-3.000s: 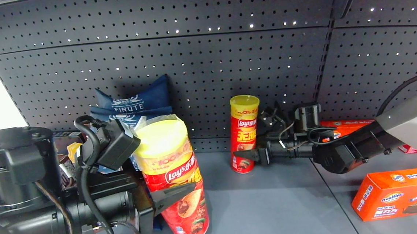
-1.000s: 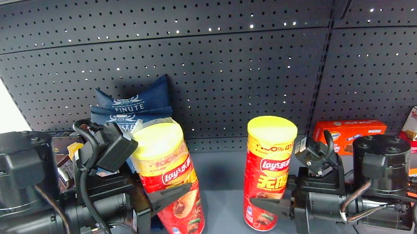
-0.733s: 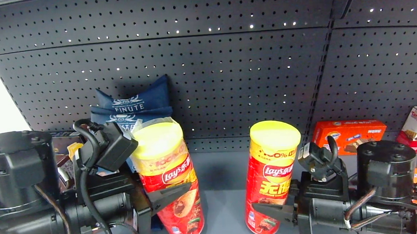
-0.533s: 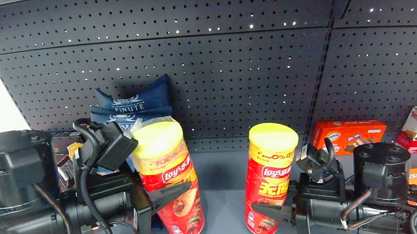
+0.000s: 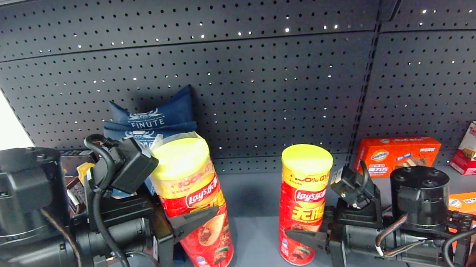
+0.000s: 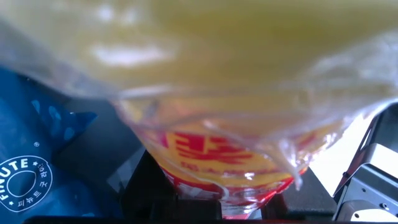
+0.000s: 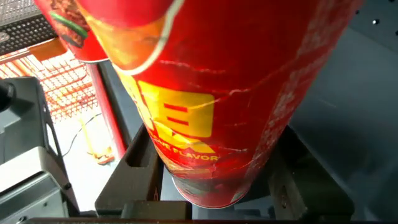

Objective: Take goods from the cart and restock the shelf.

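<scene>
Left jaws clamped on left chip can (image 5: 192, 195), right jaws clamped on right chip can (image 5: 306, 187). Both cans upright at the front of the shelf (image 5: 256, 216), well apart. Yellow lids on, contents hidden. Left can has clear film over its top. Blue bag (image 5: 153, 118) just behind left can, orange box (image 5: 394, 156) at back right.

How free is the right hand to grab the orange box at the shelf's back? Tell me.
Probably not yet: the right hand is shut on a chip can. The orange box itself stands unblocked.
</scene>
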Controlling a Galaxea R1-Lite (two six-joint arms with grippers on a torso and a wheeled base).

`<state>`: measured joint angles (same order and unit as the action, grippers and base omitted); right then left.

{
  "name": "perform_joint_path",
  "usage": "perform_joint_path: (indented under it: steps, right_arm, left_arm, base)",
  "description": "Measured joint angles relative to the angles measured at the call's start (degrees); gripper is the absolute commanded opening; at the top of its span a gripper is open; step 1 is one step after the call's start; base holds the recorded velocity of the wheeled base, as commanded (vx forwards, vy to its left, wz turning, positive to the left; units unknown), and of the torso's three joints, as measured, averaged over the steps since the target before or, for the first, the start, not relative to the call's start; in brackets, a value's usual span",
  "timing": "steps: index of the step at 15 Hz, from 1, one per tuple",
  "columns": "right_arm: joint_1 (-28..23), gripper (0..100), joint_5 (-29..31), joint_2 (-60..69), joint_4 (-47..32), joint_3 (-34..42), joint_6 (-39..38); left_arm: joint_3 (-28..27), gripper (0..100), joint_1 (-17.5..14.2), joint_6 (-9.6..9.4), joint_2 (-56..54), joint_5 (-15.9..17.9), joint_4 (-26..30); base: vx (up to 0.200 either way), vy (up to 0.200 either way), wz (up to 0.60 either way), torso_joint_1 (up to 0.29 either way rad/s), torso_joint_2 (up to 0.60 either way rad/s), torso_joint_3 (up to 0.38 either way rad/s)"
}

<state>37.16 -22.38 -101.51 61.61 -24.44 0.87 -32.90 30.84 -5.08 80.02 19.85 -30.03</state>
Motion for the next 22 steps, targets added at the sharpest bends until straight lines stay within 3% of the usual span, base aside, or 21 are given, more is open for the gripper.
perform_joint_path:
  steps: [1,2,10,18,22]
  right_arm:
    - [-0.1,0,0.0,-0.2,0.1,0.0,0.1]
    - [-0.1,100,0.0,-0.3,0.1,0.0,0.2]
    - [-0.1,100,0.6,-0.1,0.0,0.3,0.5]
    - [-0.1,100,3.7,9.8,-0.7,2.8,0.9]
    - [0.0,100,3.8,18.4,-7.4,3.3,0.9]
  left_arm:
    - [0.0,0,0.0,0.0,0.0,0.0,0.0]
    - [0.0,0,0.0,0.0,0.0,0.0,0.0]
    - [0.4,0,0.0,-0.02,0.0,0.0,0.0]
    - [1.6,0,0.0,0.05,-0.3,0.0,0.0]
    - [1.8,0,0.0,0.07,-0.9,-0.1,0.1]
  base:
    - [0.0,0.0,0.0,0.0,0.0,0.0]
    - [0.0,0.0,0.0,0.0,0.0,0.0]
    - [0.0,0.0,0.0,0.0,0.0,0.0]
    - [0.0,0.0,0.0,0.0,0.0,0.0]
    - [0.0,0.0,0.0,0.0,0.0,0.0]
